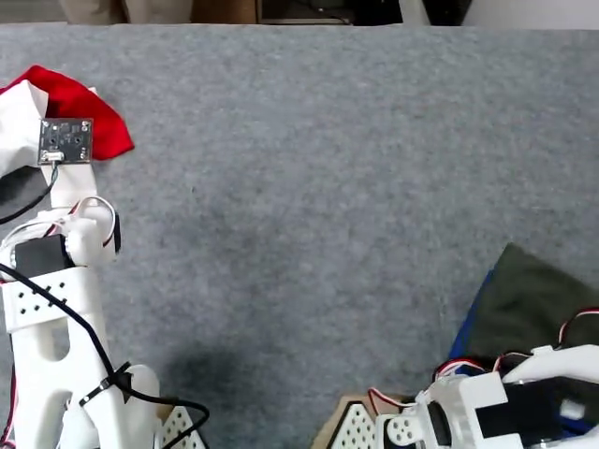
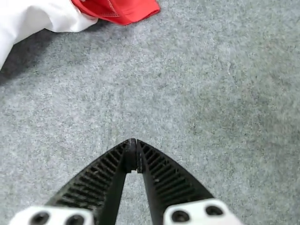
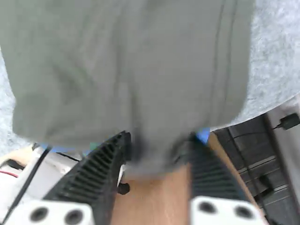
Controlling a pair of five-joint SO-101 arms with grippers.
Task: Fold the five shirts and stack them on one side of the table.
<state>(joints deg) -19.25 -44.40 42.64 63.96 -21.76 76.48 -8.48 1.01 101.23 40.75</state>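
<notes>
- At the left edge of the grey table [image 1: 309, 178], a red shirt [image 1: 89, 117] lay crumpled, touching a white shirt [image 1: 17, 126].
- Just short of those two, the left gripper [image 2: 135, 157] was clenched tip to tip on nothing, above bare felt.
- Near the right edge, an olive shirt [image 1: 533, 299] lay flat on top of a blue garment [image 1: 465, 329], whose edge peeked out beneath.
- Over that pile's near edge, the right gripper [image 3: 159, 143] stood released, its jaws wide apart on either side of the olive shirt's hem.
</notes>
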